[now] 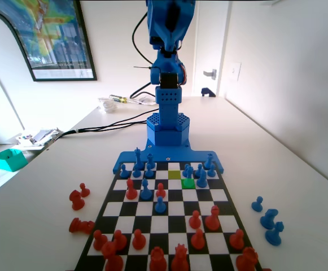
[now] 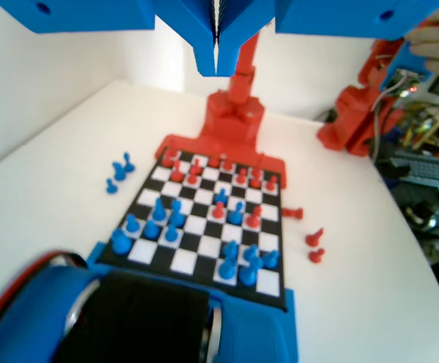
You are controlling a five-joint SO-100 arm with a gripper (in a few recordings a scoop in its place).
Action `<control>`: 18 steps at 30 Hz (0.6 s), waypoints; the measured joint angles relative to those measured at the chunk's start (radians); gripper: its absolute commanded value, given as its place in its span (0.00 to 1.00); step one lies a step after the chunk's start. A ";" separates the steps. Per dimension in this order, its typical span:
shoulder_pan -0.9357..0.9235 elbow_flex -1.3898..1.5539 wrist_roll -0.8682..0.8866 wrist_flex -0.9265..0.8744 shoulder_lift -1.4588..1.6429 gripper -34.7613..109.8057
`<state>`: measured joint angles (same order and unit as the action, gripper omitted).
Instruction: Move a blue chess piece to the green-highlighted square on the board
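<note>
White desk [image 1: 299, 169] carries the board [image 1: 169, 217]. In the fixed view, red chessmen [image 1: 197, 240] stand nearest. Farther on, the green-highlighted square [image 1: 188, 183] has the blue chess piece [image 1: 187, 170] upright on it, axis vertical. Wrist view: gripper [image 2: 217, 64] clenched, empty, high above the board.

Low fixed view along the board [image 1: 169, 209] toward the arm; high wrist view down on it.
</note>
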<state>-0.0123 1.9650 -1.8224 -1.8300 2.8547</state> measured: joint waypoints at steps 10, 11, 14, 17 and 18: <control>0.002 0.160 0.025 0.150 0.132 0.25; 0.003 0.176 0.031 0.172 0.146 0.25; 0.008 0.206 0.038 0.222 0.175 0.25; 0.005 0.209 0.038 0.238 0.187 0.25; 0.002 0.209 0.044 0.239 0.193 0.25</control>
<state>-0.0107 2.1737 -1.7779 -1.5907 3.0480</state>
